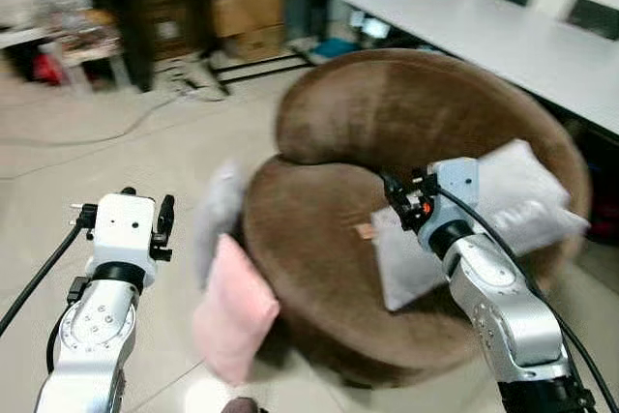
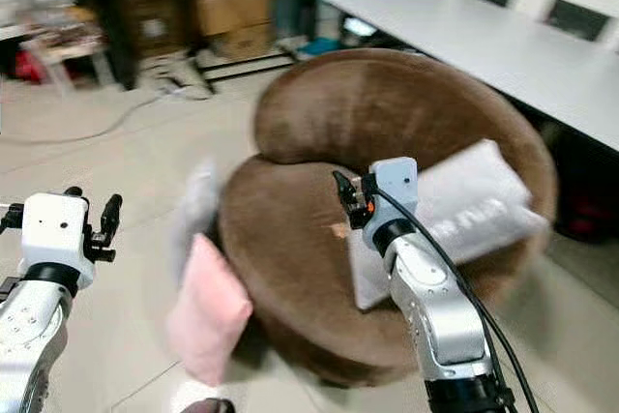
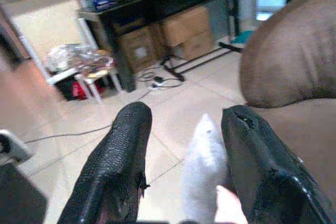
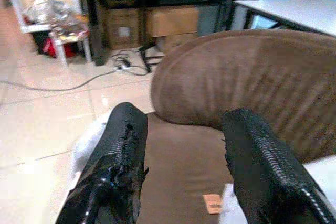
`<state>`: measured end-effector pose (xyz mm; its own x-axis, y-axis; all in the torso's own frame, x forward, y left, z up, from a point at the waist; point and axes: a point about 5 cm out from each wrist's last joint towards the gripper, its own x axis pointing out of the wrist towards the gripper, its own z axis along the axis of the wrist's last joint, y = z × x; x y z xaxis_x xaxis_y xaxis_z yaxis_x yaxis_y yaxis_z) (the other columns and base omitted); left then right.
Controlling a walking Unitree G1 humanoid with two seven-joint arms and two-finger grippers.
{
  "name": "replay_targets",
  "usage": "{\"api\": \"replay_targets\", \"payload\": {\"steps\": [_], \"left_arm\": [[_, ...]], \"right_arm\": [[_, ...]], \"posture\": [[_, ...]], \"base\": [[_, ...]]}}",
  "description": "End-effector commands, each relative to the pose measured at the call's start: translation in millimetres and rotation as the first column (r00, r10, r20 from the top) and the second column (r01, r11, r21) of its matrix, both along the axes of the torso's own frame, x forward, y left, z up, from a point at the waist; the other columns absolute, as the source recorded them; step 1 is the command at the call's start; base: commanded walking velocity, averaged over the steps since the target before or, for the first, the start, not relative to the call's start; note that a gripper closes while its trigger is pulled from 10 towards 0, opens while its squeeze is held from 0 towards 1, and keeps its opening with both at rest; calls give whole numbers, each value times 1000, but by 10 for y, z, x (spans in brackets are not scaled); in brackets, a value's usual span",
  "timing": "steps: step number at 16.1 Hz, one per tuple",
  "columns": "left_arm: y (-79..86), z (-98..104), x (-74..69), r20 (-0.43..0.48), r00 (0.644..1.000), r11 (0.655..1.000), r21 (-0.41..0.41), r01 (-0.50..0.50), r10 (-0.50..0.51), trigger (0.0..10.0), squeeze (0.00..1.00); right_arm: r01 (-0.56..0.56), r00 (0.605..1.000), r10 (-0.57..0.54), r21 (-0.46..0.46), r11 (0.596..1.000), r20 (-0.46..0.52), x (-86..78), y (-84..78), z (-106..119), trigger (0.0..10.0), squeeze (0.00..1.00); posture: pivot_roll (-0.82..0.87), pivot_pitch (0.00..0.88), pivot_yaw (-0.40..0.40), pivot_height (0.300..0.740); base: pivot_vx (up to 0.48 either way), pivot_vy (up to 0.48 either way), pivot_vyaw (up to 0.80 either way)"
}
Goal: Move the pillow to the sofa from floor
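Right end effector (image 1: 395, 202) hovers over the sofa seat, its textured black fingers (image 4: 122, 150) spread, nothing pinched. Left end effector (image 1: 124, 202) is raised over the floor near the sofa's front-left edge, fingers (image 3: 122, 156) also spread and empty.

Sofa (image 1: 406, 123): round, brown, velvety plush, with a thick curved backrest; small tan tag on the seat cushion.

Pillows:
- White pillow (image 1: 503, 205), rectangular, soft fabric with faint lettering, lies on the right side of the sofa seat, partly behind the right arm.
- Pink pillow (image 1: 235, 309), soft and squarish, stands on edge on the floor, leaning against the sofa's front-left rim.
- Grey-white pillow (image 1: 215, 220), blurred, sits upright just behind the pink one, also against the sofa's left rim. In the left wrist view it shows between the spread fingers.

Floor (image 1: 145, 157): glossy beige tile, with a cable running across it. Grey tabletop (image 1: 503, 36) at back right, cardboard boxes (image 1: 247, 16) under a dark shelf unit at back.
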<state>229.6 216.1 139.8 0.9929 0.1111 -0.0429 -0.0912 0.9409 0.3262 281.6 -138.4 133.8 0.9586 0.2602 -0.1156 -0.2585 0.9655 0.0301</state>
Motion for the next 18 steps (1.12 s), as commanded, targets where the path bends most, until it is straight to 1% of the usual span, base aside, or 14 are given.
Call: {"api": "replay_targets", "payload": {"steps": [1,6,9,13,15,16,18], "left_arm": [[-25,45,1,27,1000,1000,7,0,0,10000,0],[-58,54,38,42,999,1000,10,19,-19,10000,0],[-71,49,40,41,999,1000,8,26,-26,10000,0],[-82,49,43,43,999,1000,3,29,-29,10000,0],[-95,63,45,49,998,999,25,41,-42,10000,0],[-104,68,47,50,997,998,33,49,-50,10000,0],[-108,63,52,54,998,999,-25,41,-39,10000,0]], "right_arm": [[25,1000,-25,8,1000,1,24,-24,13,10000,0],[67,998,-67,4,998,-9,9,-64,-20,10000,0],[98,995,-98,30,995,-10,20,-75,-24,10000,0],[97,995,-97,25,995,-14,24,-60,-33,10000,0],[97,995,-96,24,995,-15,27,-55,-33,10000,0],[97,995,-96,25,995,-15,29,-54,-34,10000,0],[98,995,-98,27,995,-14,30,-56,-35,10000,0]], "posture": [[9,0,-69,740],[-4,0,-60,740],[-1,0,-62,740],[2,0,-67,740],[2,0,-68,740],[2,0,-67,740],[2,0,-67,740]], "base": [[0,0,800],[0,0,800],[0,0,0],[0,0,0],[0,0,0],[0,-356,0],[0,-255,0]]}}
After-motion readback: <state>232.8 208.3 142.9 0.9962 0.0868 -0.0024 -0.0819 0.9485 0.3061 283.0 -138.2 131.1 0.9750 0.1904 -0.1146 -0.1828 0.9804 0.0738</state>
